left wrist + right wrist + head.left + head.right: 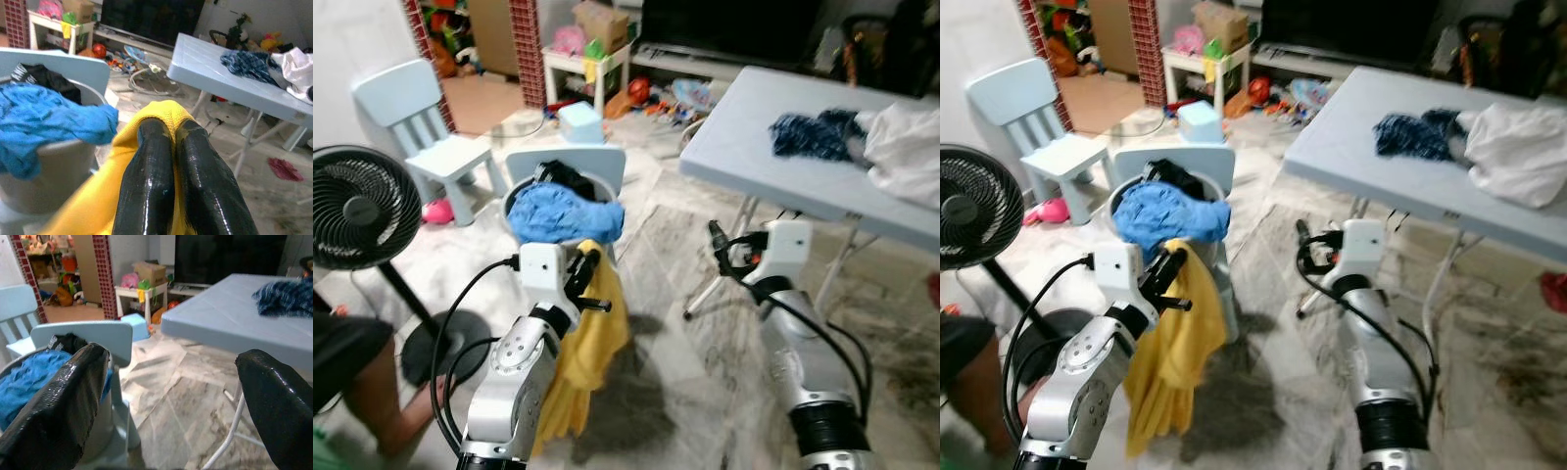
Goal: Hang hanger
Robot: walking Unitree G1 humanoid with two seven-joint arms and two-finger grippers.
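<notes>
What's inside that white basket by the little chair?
A blue cloth and something black heaped at the top of the basket. Whatever lies underneath is covered.

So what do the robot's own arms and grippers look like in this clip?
Both arms are silver metal with rounded joint housings and looping black cables; the right one ends below in a ribbed black collar. Each wrist carries a white boxy module. The left gripper and the right gripper each have two long, glossy black fingers with rounded tips.
</notes>
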